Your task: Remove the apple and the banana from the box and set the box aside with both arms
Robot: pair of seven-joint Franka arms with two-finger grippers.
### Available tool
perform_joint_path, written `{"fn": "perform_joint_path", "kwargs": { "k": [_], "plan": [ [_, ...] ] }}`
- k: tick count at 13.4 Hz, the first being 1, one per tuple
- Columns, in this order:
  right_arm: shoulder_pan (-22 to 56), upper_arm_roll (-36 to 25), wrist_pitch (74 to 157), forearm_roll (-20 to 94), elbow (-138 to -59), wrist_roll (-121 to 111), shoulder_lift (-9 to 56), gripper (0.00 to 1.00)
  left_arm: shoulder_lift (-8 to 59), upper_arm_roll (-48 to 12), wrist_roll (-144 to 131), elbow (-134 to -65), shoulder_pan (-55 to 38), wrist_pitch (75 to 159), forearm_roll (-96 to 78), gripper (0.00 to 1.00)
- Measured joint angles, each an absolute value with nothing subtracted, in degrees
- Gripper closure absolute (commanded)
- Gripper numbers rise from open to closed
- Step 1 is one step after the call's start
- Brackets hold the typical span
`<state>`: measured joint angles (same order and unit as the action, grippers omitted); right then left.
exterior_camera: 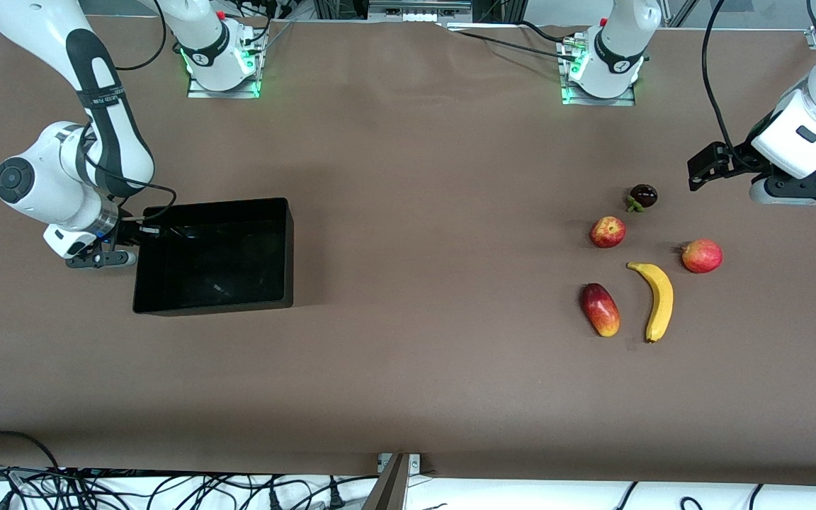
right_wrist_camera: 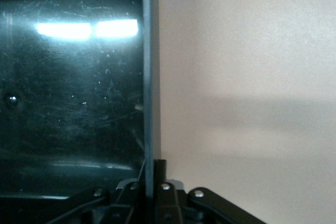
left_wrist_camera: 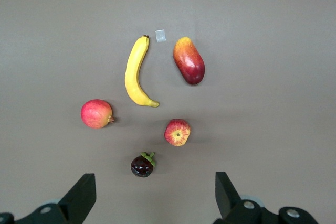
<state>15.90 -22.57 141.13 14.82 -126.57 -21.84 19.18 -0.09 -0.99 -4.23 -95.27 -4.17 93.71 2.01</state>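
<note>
The yellow banana (exterior_camera: 658,301) and the small red apple (exterior_camera: 607,231) lie on the table toward the left arm's end; both show in the left wrist view, banana (left_wrist_camera: 135,72) and apple (left_wrist_camera: 177,132). My left gripper (exterior_camera: 801,193) hangs in the air beside the fruit cluster, open and empty (left_wrist_camera: 152,200), its fingers (left_wrist_camera: 79,199) wide apart. The black box (exterior_camera: 217,203) sits toward the right arm's end. My right gripper (exterior_camera: 142,230) is shut on the box's end wall (right_wrist_camera: 150,77), one finger on each side of it (right_wrist_camera: 152,177).
An oblong red-yellow mango (exterior_camera: 600,309) lies beside the banana. A round red fruit with a nub (exterior_camera: 701,256) and a dark mangosteen (exterior_camera: 642,196) lie in the same cluster. Cables run along the table edge nearest the front camera.
</note>
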Motion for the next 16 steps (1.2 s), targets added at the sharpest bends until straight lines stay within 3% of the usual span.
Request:
{"fn": "perform_joint_path", "kwargs": {
  "k": [3,5,13,16],
  "plan": [
    [16.08,-22.42,140.40,14.83,-124.34,-21.69,18.92,0.00,-0.09,-0.99,-4.23,-95.27,-4.17,93.64,2.01,0.00],
    [16.18,-22.30,135.50,14.83,-120.17,-21.04,18.66,0.00,-0.09,-0.99,-4.23,-95.27,-4.17,93.60,2.01,0.00],
    [18.48,-22.04,100.31,8.87,-92.35,-11.31,16.18,0.00,-0.09,-0.99,-4.23,-95.23,-4.18,93.52,2.01,0.00],
    [21.52,-21.94,90.56,5.87,-86.18,-7.21,12.86,0.00,-0.09,-1.00,-4.23,-95.19,-4.19,93.50,2.01,0.00]
  ]
}}
